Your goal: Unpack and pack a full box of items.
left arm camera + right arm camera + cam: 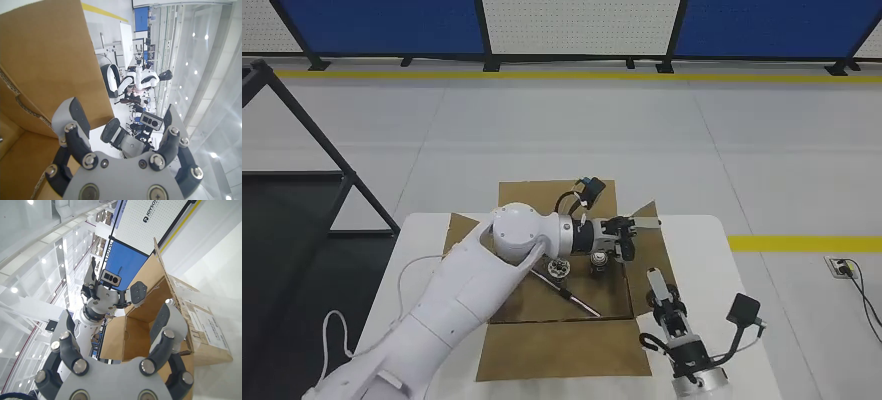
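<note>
An open cardboard box (542, 305) lies on the white table (697, 255) with its flaps spread. On its floor lie a small round part (559, 266), a short metal cylinder (598, 263) and a thin rod-like tool (569, 292). My left gripper (627, 240) hangs over the box's right side, beside the raised right flap (47, 56); it is open (124, 117) and holds nothing. My right gripper (657, 288) stands just outside the box's right wall (136, 336), pointing upward, open (117, 323) and empty. The two grippers face each other across the flap.
The box's far flap (542, 192) hangs past the table's back edge and the near flap (562, 350) lies flat toward me. A black metal frame (312, 130) stands left of the table. Bare tabletop lies right of the box.
</note>
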